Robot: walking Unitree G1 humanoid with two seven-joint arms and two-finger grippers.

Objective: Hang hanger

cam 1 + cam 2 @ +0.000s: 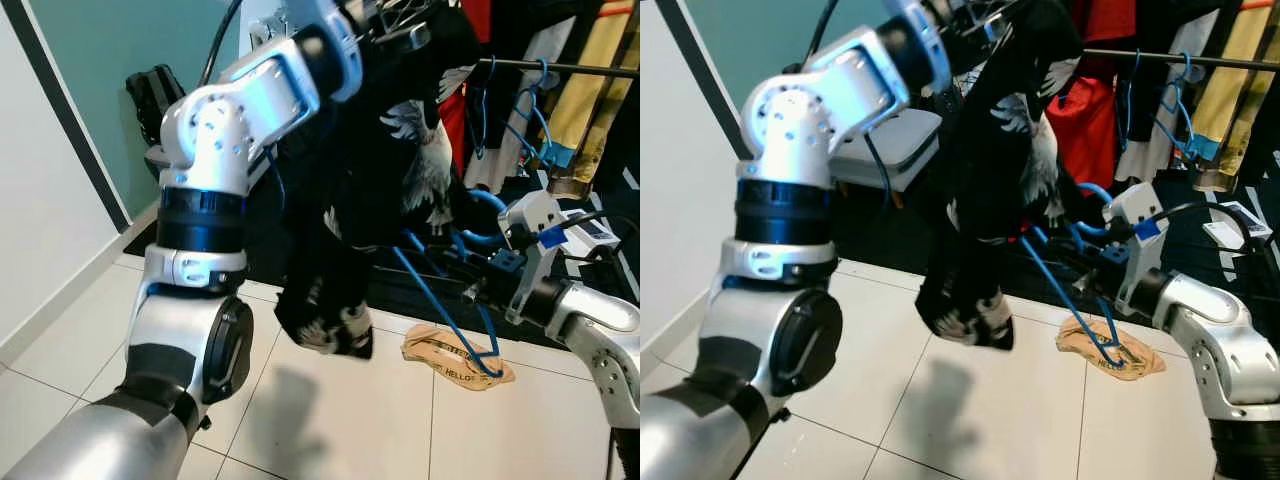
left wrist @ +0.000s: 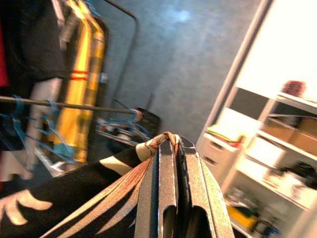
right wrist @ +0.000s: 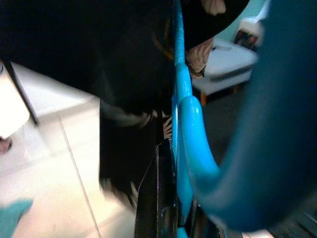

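A black garment point(image 1: 370, 200) with a white bird print hangs from my raised left gripper point(image 2: 173, 141), which is shut on a fold of the cloth near the top. A blue plastic hanger point(image 1: 440, 310) slants down from under the garment towards the floor; its upper part is hidden inside the cloth. My right gripper point(image 1: 1110, 245) is shut on the hanger point(image 3: 181, 99) near its hook, to the right of the garment. A dark clothes rail point(image 1: 570, 68) runs behind, above the right arm.
Several blue hangers point(image 1: 530, 120) and clothes, among them a red one point(image 1: 1090, 120) and a yellow one point(image 1: 585, 80), hang on the rail. A tan slipper point(image 1: 455, 355) lies on the tiled floor. A grey stool point(image 1: 890, 145) and a black bag point(image 1: 155, 95) stand at the back left.
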